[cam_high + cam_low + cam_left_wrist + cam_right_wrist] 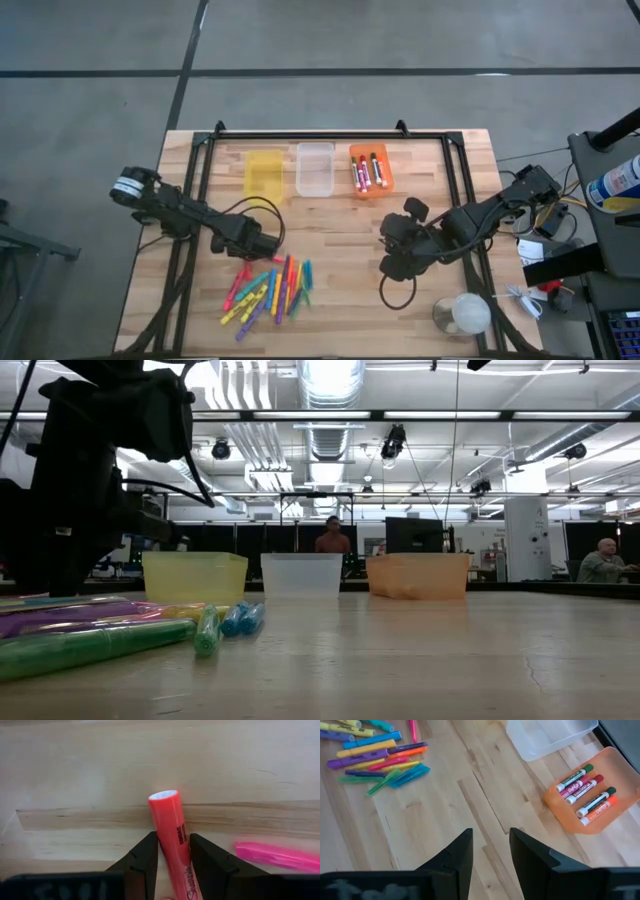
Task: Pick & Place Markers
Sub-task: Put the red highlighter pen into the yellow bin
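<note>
The markers [268,290] lie in a loose, many-coloured pile on the wood near the table's near edge; they also show in the low view [90,635] and the right wrist view [375,755]. Several white-bodied ones [368,171] lie in the orange bin [385,183]. My left gripper [268,245] stands at the far side of the pile, part open around a red marker [170,827]. A pink marker [280,856] lies beside it. My right gripper [388,262] hovers open [490,832] over bare wood, right of the pile. My left gripper has the red marker's barrel [176,840] between its two part-open fingers [147,855], one on each side. The marker lies along the fingers, and its flat end [164,795] sticks out past their tips. Whether it is clear of the table I cannot tell.
A yellow bin [264,172], a clear bin [314,168] and the orange bin stand in a row near the far edge. A round clear thing [462,315] sits at the near right corner. Black frame rails [330,135] border the table. People show far behind it [332,538].
</note>
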{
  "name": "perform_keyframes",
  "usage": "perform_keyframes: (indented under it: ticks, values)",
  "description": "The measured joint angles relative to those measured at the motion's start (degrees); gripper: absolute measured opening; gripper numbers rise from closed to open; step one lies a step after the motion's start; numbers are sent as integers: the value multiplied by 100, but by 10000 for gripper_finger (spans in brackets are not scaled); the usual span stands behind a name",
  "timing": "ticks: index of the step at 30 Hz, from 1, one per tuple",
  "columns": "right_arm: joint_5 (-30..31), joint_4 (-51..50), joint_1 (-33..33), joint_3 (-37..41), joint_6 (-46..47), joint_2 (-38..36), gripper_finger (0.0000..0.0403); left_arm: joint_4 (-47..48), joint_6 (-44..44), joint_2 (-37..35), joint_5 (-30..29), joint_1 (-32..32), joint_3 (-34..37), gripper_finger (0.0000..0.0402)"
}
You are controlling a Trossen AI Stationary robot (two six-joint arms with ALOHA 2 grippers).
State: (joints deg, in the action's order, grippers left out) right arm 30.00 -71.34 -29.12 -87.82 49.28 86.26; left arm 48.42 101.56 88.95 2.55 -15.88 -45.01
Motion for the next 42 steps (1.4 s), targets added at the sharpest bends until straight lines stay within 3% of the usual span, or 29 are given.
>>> perform_keyframes:
  ticks: [5,14,20,27,35,42]
  values:
    - [0,-2,0,-2,4,0,121,-4,-91,-145,120,139,14,108]
    - [2,3,0,-2,-109,0,121,131,-275,-605,-376,365,14,57]
    - [4,7,0,-1,-101,0,121,171,-501,-756,-381,503,-74,52]
    - [8,34,0,0,-85,0,121,270,-624,-1052,-810,793,-431,51]
    - [20,301,2,-2,-146,0,121,666,-1854,-1314,-1578,1778,-1226,52]
    - [63,328,2,0,-149,0,121,695,-3255,-1296,-1720,3369,-1616,53]
